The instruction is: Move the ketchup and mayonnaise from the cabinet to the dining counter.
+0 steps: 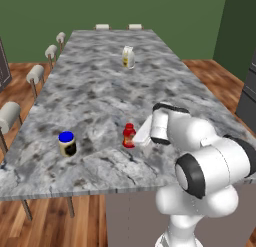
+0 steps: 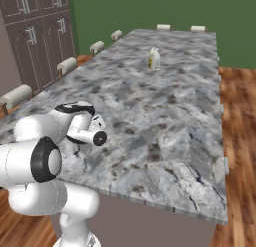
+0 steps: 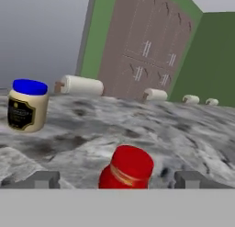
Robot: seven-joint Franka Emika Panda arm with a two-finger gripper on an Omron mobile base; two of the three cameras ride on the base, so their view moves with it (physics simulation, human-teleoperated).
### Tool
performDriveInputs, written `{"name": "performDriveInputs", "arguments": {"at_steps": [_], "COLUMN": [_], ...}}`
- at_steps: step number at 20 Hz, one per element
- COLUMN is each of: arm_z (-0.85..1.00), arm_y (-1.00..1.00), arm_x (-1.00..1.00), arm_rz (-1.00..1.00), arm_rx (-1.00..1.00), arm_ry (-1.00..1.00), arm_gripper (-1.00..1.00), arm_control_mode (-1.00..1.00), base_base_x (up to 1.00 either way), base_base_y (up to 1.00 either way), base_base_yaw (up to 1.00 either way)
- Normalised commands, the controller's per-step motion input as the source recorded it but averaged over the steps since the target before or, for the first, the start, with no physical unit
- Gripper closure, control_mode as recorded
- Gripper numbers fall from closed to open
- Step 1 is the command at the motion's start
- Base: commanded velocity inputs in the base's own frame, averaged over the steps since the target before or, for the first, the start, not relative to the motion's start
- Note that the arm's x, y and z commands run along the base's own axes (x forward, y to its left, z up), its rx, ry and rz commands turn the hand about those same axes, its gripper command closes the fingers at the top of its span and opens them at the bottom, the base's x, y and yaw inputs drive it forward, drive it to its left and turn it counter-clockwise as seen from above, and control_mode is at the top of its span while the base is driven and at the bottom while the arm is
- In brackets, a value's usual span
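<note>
While the ketchup (image 1: 129, 135) is standing upright on the counter (image 1: 100, 86) near its front edge, the gripper (image 3: 117, 179) is sitting just beside it with its jaws spread wide, one fingertip (image 3: 43, 179) on either side of the red cap and neither one pressing it. The mayo (image 1: 67, 143) is standing upright to the ketchup's left, well apart. A cream carton (image 1: 128, 57) is standing far up the counter, and stools (image 1: 36, 73) are lining its left side.
</note>
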Motion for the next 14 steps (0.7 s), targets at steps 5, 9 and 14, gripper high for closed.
{"name": "performDriveInputs", "arguments": {"at_steps": [5,9,14], "arm_z": [0.86,0.96,1.0], "arm_y": [-0.07,0.0,0.0], "arm_x": [-0.05,0.0,-0.05], "arm_rz": [0.01,0.0,0.0], "arm_rx": [-0.11,-0.14,-0.14], "arm_ry": [0.23,0.31,0.35], "arm_gripper": [-1.0,-1.0,-1.0], "arm_control_mode": [-1.0,-1.0,-1.0], "base_base_x": [0.0,0.0,0.0], "base_base_y": [0.0,0.0,0.0], "base_base_yaw": [0.0,0.0,0.0]}}
